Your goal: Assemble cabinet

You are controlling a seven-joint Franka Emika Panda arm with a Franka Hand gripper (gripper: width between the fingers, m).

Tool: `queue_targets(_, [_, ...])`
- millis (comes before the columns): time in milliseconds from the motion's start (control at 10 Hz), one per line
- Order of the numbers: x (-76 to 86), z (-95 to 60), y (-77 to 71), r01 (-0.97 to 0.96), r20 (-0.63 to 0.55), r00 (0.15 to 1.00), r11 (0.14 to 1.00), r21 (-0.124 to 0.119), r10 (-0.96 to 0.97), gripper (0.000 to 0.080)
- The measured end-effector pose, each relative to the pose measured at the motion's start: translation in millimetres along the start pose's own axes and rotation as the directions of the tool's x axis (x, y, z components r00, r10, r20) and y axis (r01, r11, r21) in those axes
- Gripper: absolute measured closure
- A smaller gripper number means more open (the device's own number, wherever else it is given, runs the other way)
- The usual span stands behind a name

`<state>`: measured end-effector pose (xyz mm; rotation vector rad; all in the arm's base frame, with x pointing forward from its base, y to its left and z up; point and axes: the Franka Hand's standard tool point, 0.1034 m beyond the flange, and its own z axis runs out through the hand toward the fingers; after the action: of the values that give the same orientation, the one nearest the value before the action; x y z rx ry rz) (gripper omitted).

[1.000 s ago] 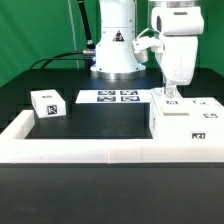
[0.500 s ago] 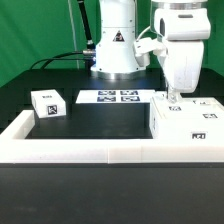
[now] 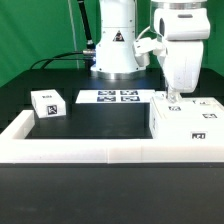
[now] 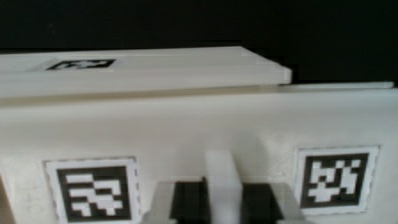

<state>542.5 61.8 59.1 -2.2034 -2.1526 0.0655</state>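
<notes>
Black tabletop (image 3: 100, 122) was seen filling most of the exterior view, backed by a green curtain (image 3: 35, 30). A long low white border rail (image 3: 80, 150) was laid across the middle of the table and up both sides. The white robot arm (image 3: 118, 40) was mounted behind the table, with its forearm bent over towards the exterior view's right.

The cabinet body (image 3: 188, 125), a white plastic box, was found on the exterior view's right, resting on the table just inside the rail. A higher white step was seen along its far side. The marker board (image 3: 112, 97) was lying flat near the arm's base, close by the body's far left corner. A small block (image 3: 47, 103), white with one tag on its top, was placed on the exterior view's left, apart from everything else.

The gripper (image 3: 172, 96) was held low over the far left corner of the cabinet body, its tips at or just above the top surface. Contact could not be confirmed. From the blurred wrist view it could be told that the fingers were close together on a thin white piece. In that view the cabinet body (image 4: 178, 110) was shown close up, with two square tags (image 4: 93, 188) on its near face and the thin white piece between them.
</notes>
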Motion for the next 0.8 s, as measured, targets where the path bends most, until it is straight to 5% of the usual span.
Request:
queue_targets(400, [-4.3,-1.9,22.3,0.042,-0.017,0.999,0.999,-0.035,-0.042,0.0730])
queue_targets(800, [-2.5,-2.5,36.6,0.041,-0.022,0.999,0.998,-0.039,-0.041,0.0730])
